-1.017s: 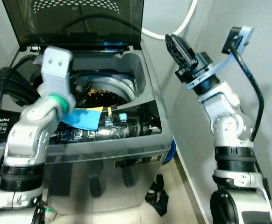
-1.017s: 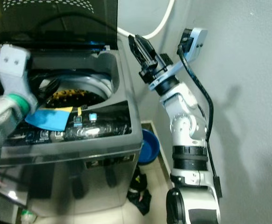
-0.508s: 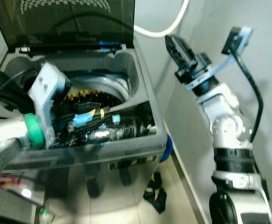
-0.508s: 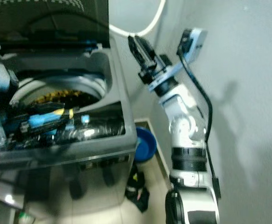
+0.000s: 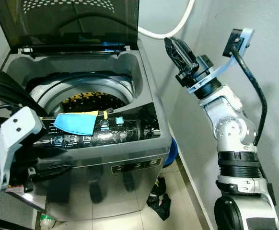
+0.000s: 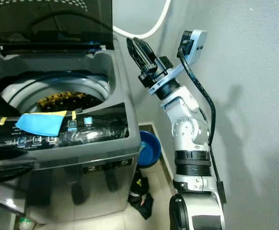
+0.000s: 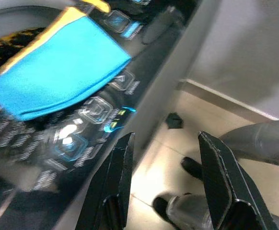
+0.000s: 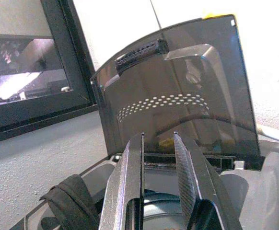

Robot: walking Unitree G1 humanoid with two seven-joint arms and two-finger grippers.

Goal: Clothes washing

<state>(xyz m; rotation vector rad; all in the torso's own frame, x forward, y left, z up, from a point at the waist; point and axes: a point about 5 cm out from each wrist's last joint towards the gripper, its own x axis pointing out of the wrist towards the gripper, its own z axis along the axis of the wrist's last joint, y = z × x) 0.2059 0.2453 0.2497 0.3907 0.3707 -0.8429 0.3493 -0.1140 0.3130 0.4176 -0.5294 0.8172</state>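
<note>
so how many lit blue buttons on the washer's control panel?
2 clearly lit square buttons, side by side right of the blue cloth. Dimmer icons sit below; the cloth may hide more.

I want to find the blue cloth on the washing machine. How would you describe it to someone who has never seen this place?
Start at the grey top-loading washing machine with its dark lid raised. Along its front edge runs a glossy black control panel. The flat bright blue cloth lies on the panel's middle part, the only plain blue patch, next to small lit buttons.
</note>
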